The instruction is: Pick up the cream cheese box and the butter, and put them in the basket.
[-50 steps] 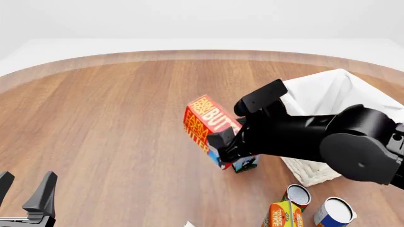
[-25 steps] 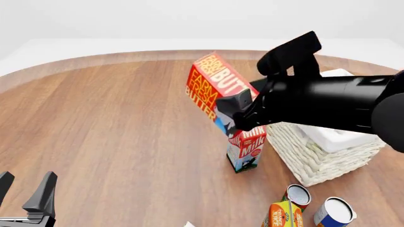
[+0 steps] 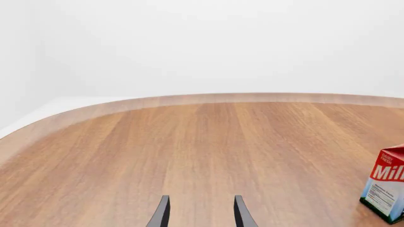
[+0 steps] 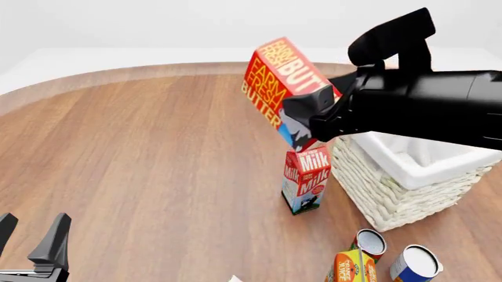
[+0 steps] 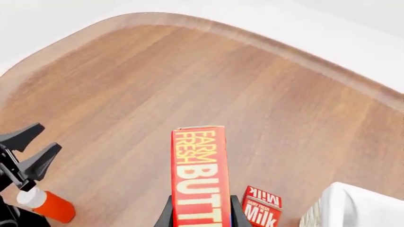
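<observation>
butter (image 4: 279,81) above milk carton (image 4: 306,180), basket (image 4: 392,194) right

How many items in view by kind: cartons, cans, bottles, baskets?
Cartons: 3, namely butter, milk carton, orange-yellow carton
Cans: 2, namely one and another
Bottles: 1, orange bottle, seen only from the right wrist
Baskets: 1, basket
Total: 7

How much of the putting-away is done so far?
Nothing can be seen in the basket yet. The right pincer holds the butter up in the air beside the basket, above the milk carton. The left pincer is open. No cream cheese box is in sight.
</observation>
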